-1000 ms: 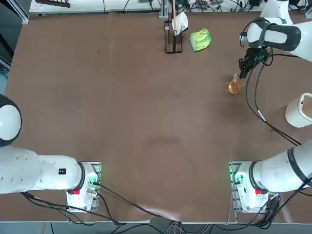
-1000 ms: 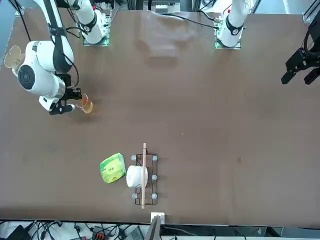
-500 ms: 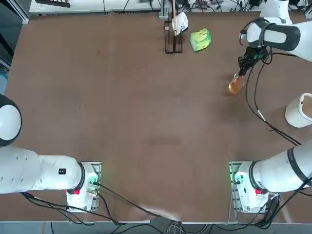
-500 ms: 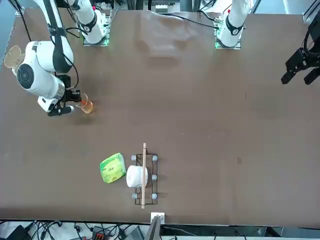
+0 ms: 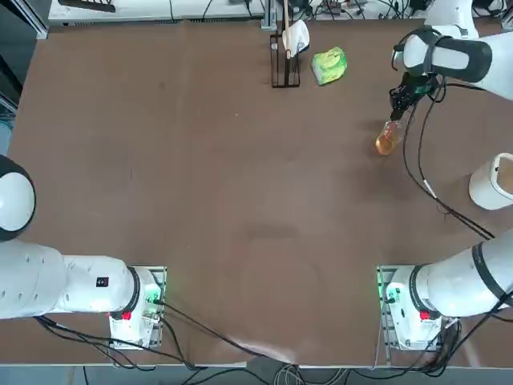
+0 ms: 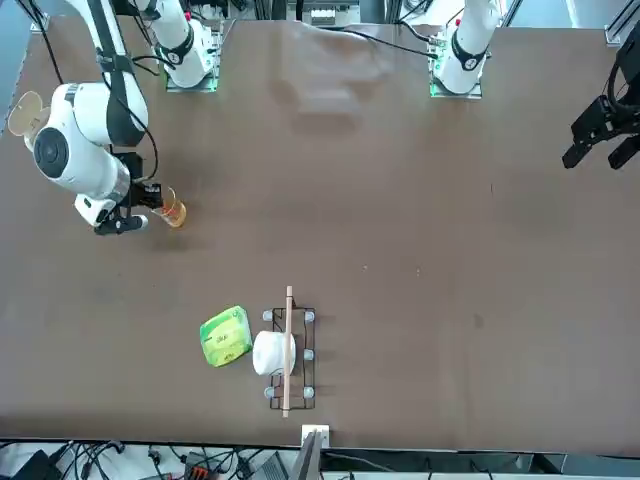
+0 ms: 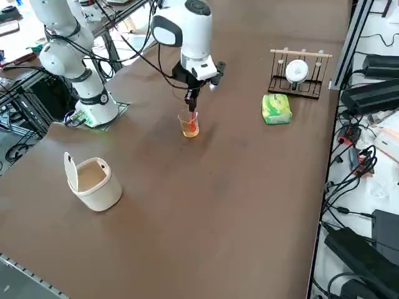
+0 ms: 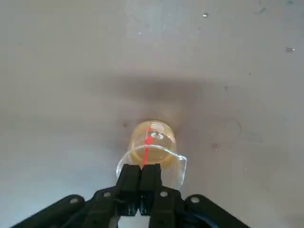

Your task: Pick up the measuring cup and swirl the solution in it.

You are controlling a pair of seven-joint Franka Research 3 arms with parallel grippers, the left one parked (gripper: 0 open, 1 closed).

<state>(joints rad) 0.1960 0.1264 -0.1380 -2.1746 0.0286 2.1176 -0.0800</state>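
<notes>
Right gripper (image 8: 140,186) holds a thin red stirrer in the measuring cup (image 8: 151,153) of orange solution (image 8: 148,141), on bare table (image 5: 200,176) at its far right, open room all round.

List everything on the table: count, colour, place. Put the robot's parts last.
measuring cup: one, clear glass, on the robot's right of the table, the gripper's red stirrer in it
solution: orange, in the cup's base
white container: one, flap lid open, near the table's right edge
green packet: one, far side, beside the rack
wire rack: one, dark, holding a white round item under a wooden bar
right gripper: fingers shut on a thin red stirrer
</notes>
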